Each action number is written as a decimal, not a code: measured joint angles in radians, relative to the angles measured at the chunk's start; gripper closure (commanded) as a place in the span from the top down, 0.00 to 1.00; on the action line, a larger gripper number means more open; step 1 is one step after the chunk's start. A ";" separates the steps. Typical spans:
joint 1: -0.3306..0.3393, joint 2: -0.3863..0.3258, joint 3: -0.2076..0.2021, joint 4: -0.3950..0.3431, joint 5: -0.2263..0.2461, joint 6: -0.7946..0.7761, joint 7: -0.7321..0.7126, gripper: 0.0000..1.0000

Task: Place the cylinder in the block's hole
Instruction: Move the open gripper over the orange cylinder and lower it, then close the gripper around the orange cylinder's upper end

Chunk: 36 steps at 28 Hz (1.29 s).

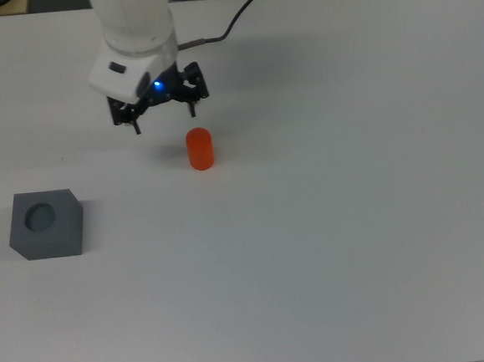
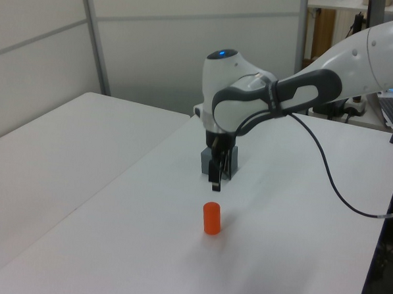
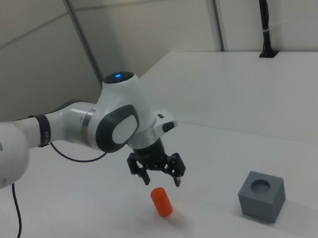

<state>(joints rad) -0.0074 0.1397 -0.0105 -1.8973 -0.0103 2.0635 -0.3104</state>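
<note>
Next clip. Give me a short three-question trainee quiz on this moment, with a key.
1. True or false: the gripper is holding the orange cylinder.
2. In the top view, the grey block lies to which side of the cylinder? A) left B) right C) directly above
3. Fill in: the hole in the block's top is ____.

Key
1. False. The fingers are open and the cylinder stands alone on the table.
2. A
3. empty

One orange cylinder (image 1: 199, 148), one dark grey block (image 1: 47, 224) with one round hole on top, one robot arm (image 3: 65, 132) with one hand (image 1: 164, 117), one white surface (image 1: 354, 222)
</note>
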 measured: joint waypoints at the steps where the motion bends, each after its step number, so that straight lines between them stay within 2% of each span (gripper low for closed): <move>1: 0.005 0.004 0.008 -0.004 0.000 0.000 0.000 1.00; 7: 0.037 0.044 0.014 -0.008 -0.005 0.002 0.000 1.00; 10: 0.045 0.067 0.014 -0.008 -0.036 0.006 0.002 1.00; 13: 0.053 0.086 0.014 -0.008 -0.076 0.010 0.006 0.75; 16: 0.060 0.097 0.014 -0.008 -0.107 0.010 0.015 0.44; 22: 0.068 0.107 0.014 -0.008 -0.124 0.010 0.023 0.17; 26: 0.069 0.110 0.014 -0.008 -0.124 0.010 0.023 0.12; 32: 0.070 0.116 0.021 -0.008 -0.124 0.010 0.023 0.00; 36: 0.070 0.117 0.039 -0.008 -0.124 0.010 0.023 0.01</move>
<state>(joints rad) 0.0625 0.2569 0.0286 -1.9051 -0.1345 2.0732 -0.2872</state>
